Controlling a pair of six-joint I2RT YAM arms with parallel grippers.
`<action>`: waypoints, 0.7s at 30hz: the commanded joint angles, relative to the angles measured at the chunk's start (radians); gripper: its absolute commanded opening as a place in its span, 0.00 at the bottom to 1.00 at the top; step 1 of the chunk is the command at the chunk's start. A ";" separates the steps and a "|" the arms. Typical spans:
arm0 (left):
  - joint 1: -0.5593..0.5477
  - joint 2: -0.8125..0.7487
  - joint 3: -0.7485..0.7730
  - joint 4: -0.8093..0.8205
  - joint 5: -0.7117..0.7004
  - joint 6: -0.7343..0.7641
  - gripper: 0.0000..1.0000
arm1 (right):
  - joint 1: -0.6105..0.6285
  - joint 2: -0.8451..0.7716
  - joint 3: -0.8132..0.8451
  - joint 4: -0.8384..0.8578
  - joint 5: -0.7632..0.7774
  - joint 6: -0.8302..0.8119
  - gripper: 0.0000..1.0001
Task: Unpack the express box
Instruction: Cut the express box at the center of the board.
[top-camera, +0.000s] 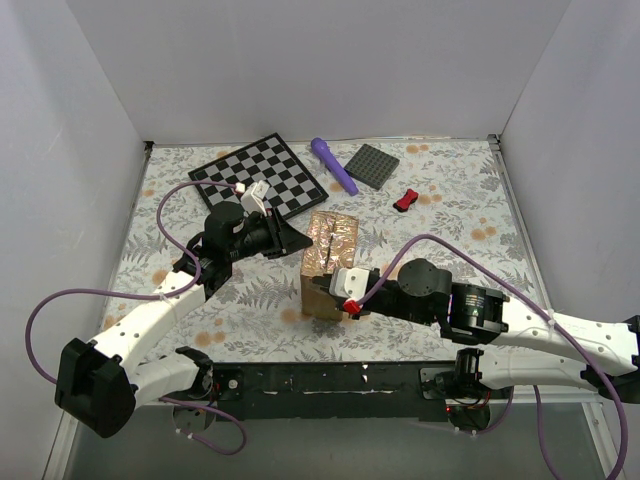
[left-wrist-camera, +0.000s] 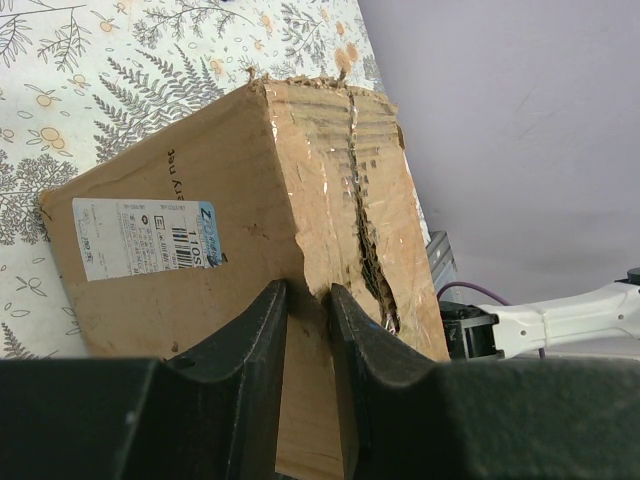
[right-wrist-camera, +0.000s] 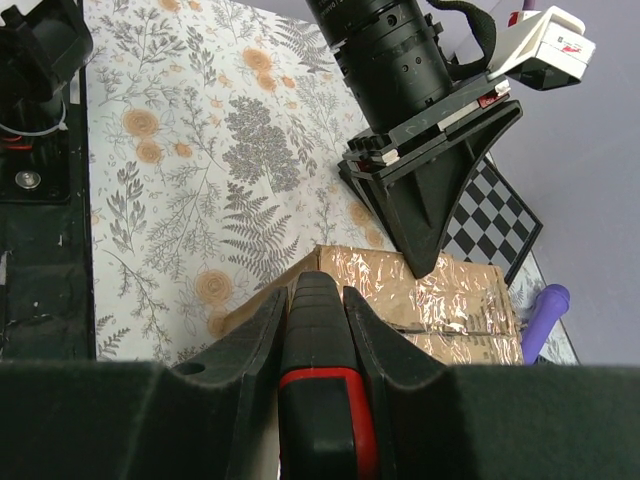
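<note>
The express box (top-camera: 330, 248) is seen from above near the middle of the floral tablecloth (top-camera: 440, 215), nearer the near edge than the chessboard (top-camera: 262, 177) at the far left. The left wrist view shows its white printed label (left-wrist-camera: 145, 238) and the ragged split (left-wrist-camera: 365, 210) in the glossy, wrinkled tape. There the left gripper (left-wrist-camera: 308, 292) is set astride a corrugated edge, fingers narrowly apart; a pinch cannot be told. In the right wrist view a black tool with a red band (right-wrist-camera: 318, 400) is clamped by the right gripper (right-wrist-camera: 315, 300), pointed at the box's top edge.
</note>
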 joint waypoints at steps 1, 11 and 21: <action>0.000 -0.007 -0.019 -0.008 0.003 0.003 0.21 | 0.005 -0.002 -0.002 0.018 0.036 -0.015 0.01; 0.000 -0.001 -0.028 -0.008 -0.014 0.007 0.21 | 0.005 -0.033 0.011 -0.037 0.076 -0.030 0.01; 0.000 0.010 -0.029 0.006 -0.012 0.005 0.20 | 0.004 -0.065 0.020 -0.088 0.099 -0.058 0.01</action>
